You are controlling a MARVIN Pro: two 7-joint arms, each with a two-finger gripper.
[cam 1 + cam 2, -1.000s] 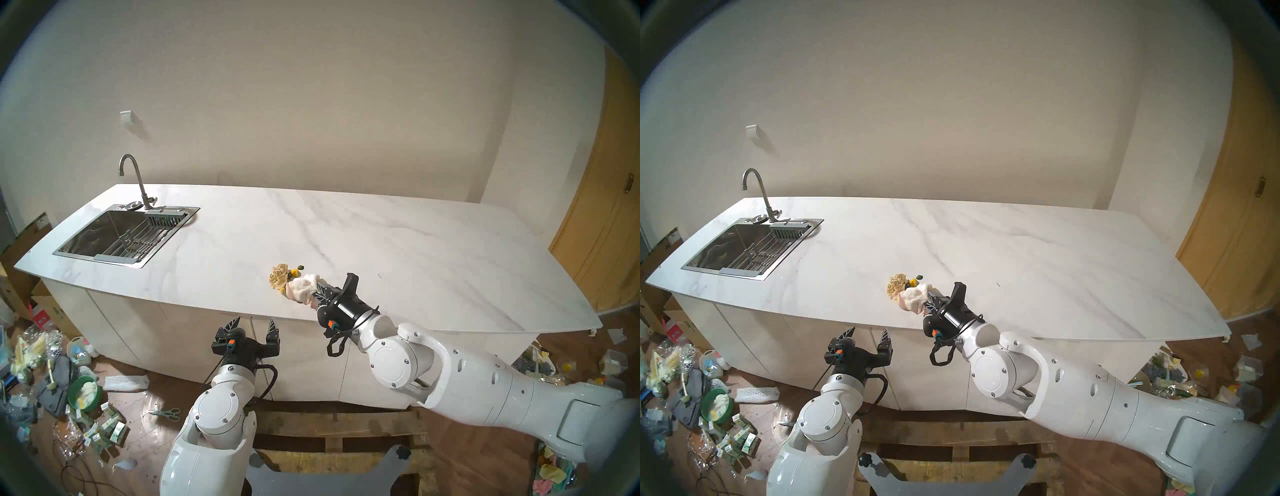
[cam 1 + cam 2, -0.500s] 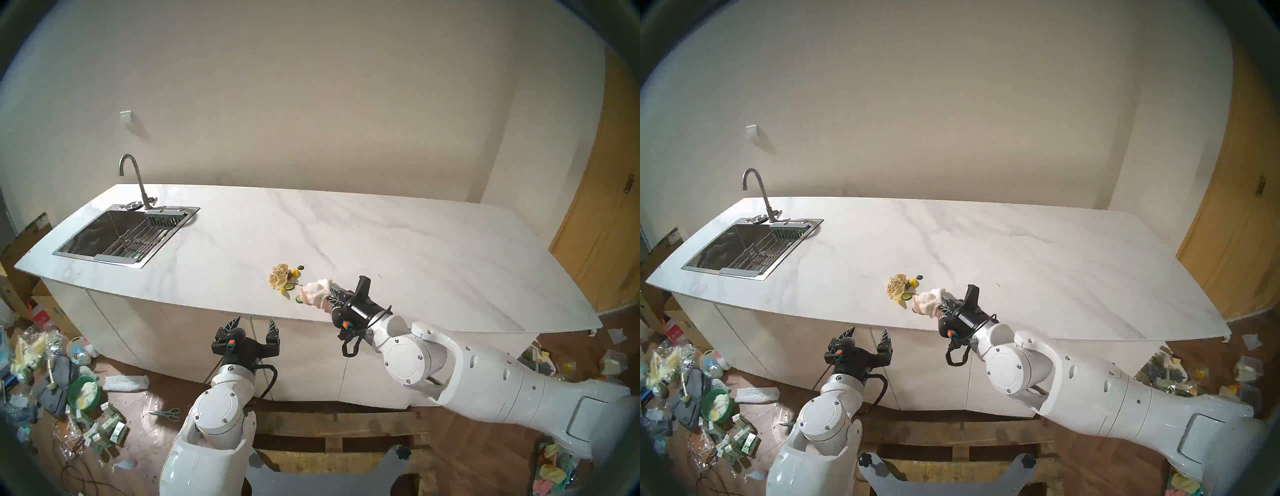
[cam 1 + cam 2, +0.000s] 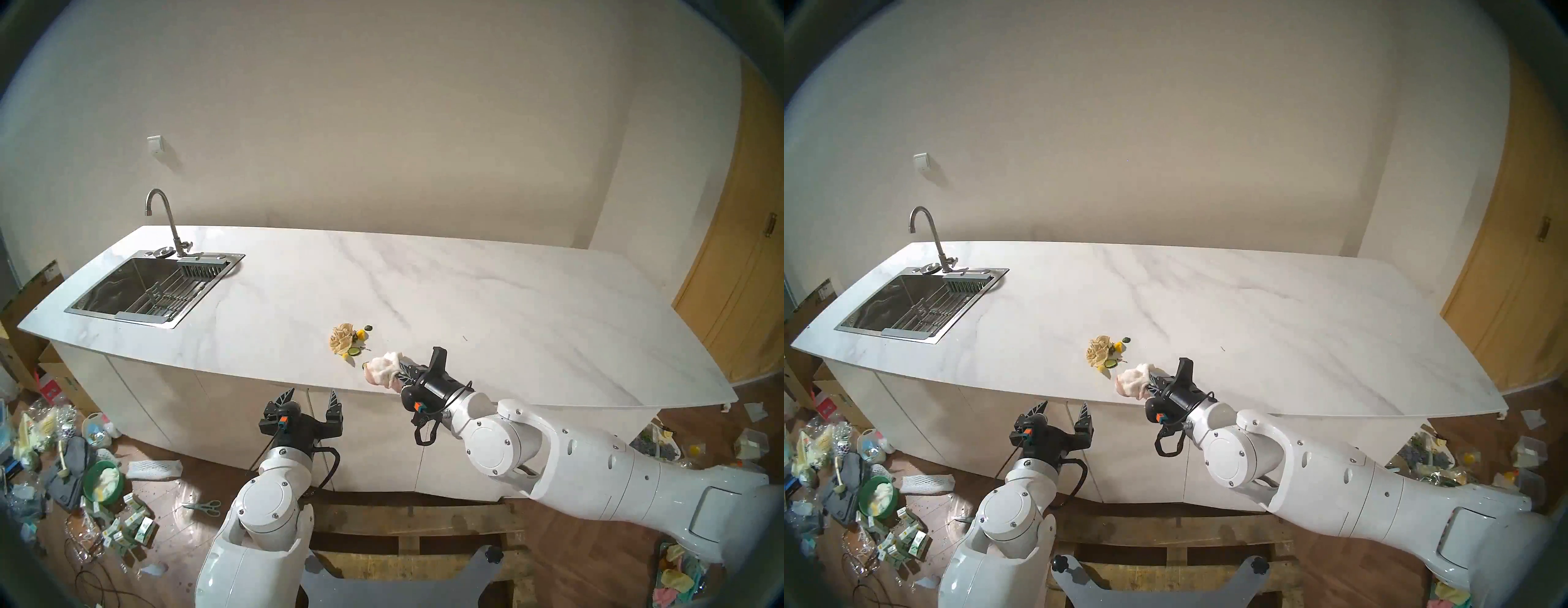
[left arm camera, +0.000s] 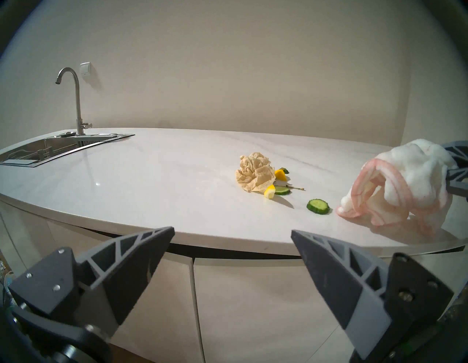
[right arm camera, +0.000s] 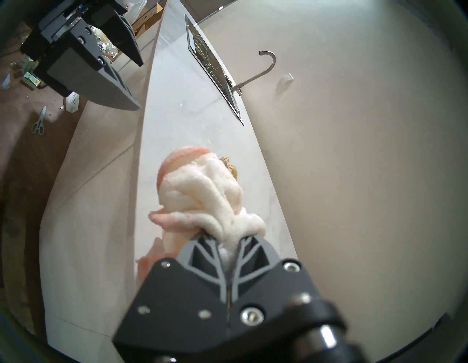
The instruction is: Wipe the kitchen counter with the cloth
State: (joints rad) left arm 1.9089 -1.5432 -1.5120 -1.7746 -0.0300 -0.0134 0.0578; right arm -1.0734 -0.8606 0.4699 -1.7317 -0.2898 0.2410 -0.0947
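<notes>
The white marble-look kitchen counter (image 3: 466, 297) runs across the head views. My right gripper (image 3: 402, 370) is shut on the bunched white cloth with pink edging (image 3: 383, 368), near the counter's front edge. The cloth's lower folds touch the slab in the left wrist view (image 4: 405, 187), just right of a cucumber slice (image 4: 318, 206). The right wrist view shows the cloth (image 5: 200, 197) bulging out of the closed fingers (image 5: 202, 249). My left gripper (image 3: 311, 395) is open and empty, below the counter edge in front of the cabinet fronts.
A crumpled tan paper wad (image 3: 340, 339) lies left of the cloth with lemon bits (image 4: 269, 194) and another cucumber slice (image 3: 353, 351). A steel sink (image 3: 148, 288) with a faucet (image 3: 165, 220) sits at the counter's left end. Litter covers the floor.
My right gripper pulled the cloth rightward off the paper wad, uncovering cucumber slices, then shifted slightly back left and toward the front edge. The left arm has not moved.
</notes>
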